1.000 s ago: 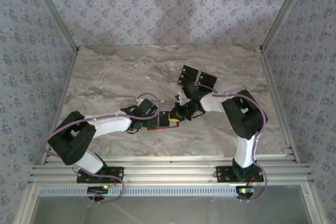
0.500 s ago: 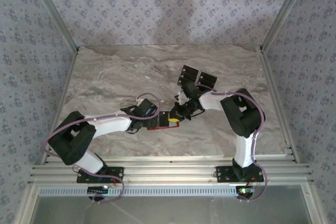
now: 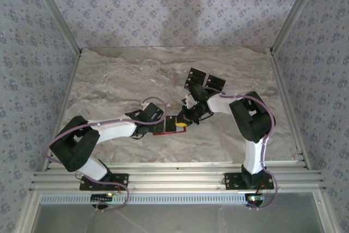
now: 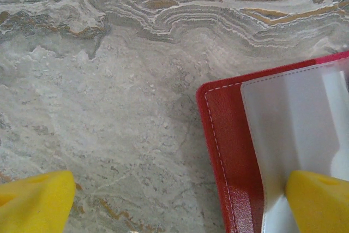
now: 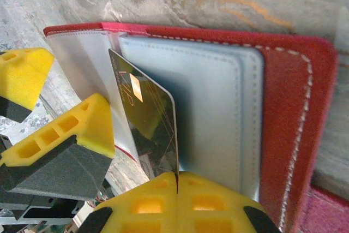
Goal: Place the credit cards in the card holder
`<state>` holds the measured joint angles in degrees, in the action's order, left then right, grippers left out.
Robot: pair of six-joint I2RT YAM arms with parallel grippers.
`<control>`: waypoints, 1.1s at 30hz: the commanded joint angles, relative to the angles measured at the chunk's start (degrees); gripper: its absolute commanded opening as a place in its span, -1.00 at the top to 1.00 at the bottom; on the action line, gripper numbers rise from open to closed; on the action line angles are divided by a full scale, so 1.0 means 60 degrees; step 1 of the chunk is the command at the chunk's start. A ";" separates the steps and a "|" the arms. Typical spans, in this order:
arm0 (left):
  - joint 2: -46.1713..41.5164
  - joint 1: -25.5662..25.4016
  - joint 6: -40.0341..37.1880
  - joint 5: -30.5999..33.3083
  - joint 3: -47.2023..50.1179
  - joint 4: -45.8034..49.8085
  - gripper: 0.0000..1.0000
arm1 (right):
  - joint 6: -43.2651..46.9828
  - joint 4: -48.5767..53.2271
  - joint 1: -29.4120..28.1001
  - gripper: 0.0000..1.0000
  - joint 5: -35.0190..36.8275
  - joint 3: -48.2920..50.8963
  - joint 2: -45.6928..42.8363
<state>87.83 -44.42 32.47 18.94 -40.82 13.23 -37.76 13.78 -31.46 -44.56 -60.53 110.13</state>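
Right gripper (image 5: 177, 186), clenched on one credit card (image 5: 144, 114), is sliding it into the open card holder (image 5: 289, 107). Left gripper (image 4: 174, 200), fully released, steadies the holder. The remaining cards (image 3: 205, 81) lie farther off.

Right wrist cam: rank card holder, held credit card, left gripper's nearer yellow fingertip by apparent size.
1. card holder, clearly largest.
2-3. credit card and left fingertip look about alike; the card is slanted and the fingertip nearer the camera, so unranked.

Red card holder (image 5: 294, 107) (pockets (image 5: 207, 113) perhaps grey-blue)
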 commanded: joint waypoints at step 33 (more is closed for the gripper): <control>0.0112 0.0007 -0.0066 0.0203 0.0323 0.0528 -0.99 | 0.1695 0.1904 0.0381 1.00 -0.0726 -0.1206 0.0920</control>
<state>87.83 -44.42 32.47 18.94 -40.66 12.88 -30.72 20.51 -29.82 -47.27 -65.71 113.69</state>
